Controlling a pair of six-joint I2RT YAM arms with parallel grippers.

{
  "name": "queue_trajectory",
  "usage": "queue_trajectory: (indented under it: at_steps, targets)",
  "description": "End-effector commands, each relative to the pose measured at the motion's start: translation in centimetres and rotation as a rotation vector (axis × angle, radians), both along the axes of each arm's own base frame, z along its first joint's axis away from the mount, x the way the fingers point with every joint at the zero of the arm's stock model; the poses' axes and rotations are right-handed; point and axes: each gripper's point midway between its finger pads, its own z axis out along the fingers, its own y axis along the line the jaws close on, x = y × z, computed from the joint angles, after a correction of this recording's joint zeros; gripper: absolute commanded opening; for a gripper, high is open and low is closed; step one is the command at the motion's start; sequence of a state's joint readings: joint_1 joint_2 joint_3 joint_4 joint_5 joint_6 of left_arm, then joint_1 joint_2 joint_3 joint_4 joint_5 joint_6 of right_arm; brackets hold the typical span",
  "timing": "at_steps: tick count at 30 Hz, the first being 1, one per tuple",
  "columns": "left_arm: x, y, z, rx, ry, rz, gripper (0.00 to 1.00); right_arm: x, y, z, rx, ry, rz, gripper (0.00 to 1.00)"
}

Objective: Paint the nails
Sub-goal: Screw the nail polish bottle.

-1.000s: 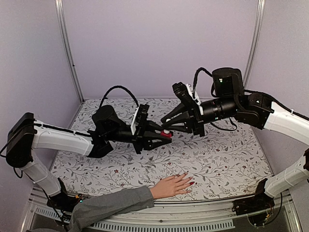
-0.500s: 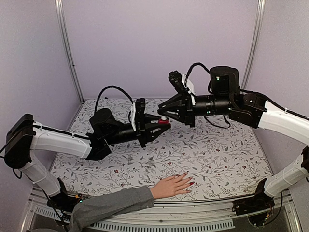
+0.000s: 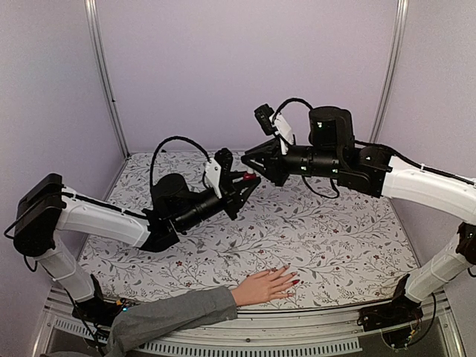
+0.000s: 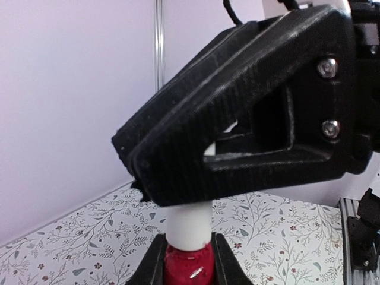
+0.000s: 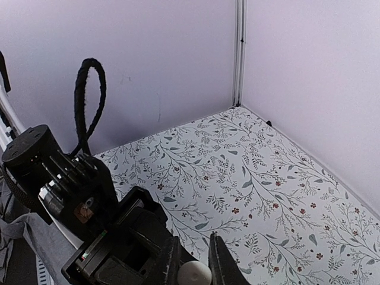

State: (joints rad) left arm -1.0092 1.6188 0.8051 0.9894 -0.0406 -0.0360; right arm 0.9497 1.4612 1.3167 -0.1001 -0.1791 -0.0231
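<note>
Nails: tiny, some glossy red, on pale hand lying flat, palm down, near front edge

Top camera looks down from behind; both close wrist views share the white cap

Glossy red bottle, smooth white cap, matt floral table cover

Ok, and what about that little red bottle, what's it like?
The little bottle is glossy red with a plain white cap. It is held up in the air over the flowery table, not resting on it. The left gripper is shut on its red body and the right gripper is shut on the cap, so it sits between the two.
</note>
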Motion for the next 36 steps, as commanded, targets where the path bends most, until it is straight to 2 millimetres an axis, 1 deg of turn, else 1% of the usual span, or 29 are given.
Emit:
queue_trajectory:
  at_steps: [1, 4, 8, 12, 15, 19, 22, 26, 29, 33, 36]
  targets:
    - [1.1, 0.9, 3.9, -0.100, -0.050, 0.061, 0.00, -2.5, 0.5, -1.9, -0.025, 0.073, 0.065, 0.20]
    - [0.1, 0.9, 3.9, -0.101, -0.054, -0.009, 0.00, -2.7, -0.1, -1.1, -0.011, 0.059, 0.060, 0.32]
    - [-1.2, 0.8, 3.9, -0.101, -0.046, -0.130, 0.00, -3.0, -1.1, -0.7, -0.013, 0.024, 0.078, 0.41]
    - [-3.2, 0.5, 3.6, -0.084, -0.057, -0.263, 0.00, -4.4, -1.9, -0.5, -0.010, -0.004, 0.145, 0.52]
    - [-5.4, 0.0, 3.5, -0.065, -0.081, -0.405, 0.00, -5.6, -2.4, -0.1, -0.004, -0.029, 0.200, 0.55]
    - [-8.6, -0.6, 3.3, -0.035, -0.100, -0.607, 0.00, -7.3, -2.8, 0.8, 0.006, -0.082, 0.292, 0.56]
    - [-10.0, -0.9, 3.1, -0.021, -0.098, -0.703, 0.00, -8.6, -2.9, 1.2, 0.009, -0.103, 0.360, 0.55]
    - [-10.6, -1.1, 3.0, -0.015, -0.094, -0.750, 0.00, -10.0, -3.1, 2.0, 0.016, -0.134, 0.437, 0.46]
    - [-10.9, -1.2, 3.1, -0.016, -0.090, -0.777, 0.00, -10.8, -3.0, 2.1, 0.013, -0.136, 0.488, 0.41]
    - [-10.9, -1.4, 3.2, -0.021, -0.080, -0.795, 0.00, -11.3, -2.7, 1.7, 0.000, -0.122, 0.537, 0.38]
    - [-11.0, -1.5, 3.1, -0.021, -0.075, -0.807, 0.00, -11.4, -2.4, 1.5, -0.005, -0.116, 0.557, 0.31]
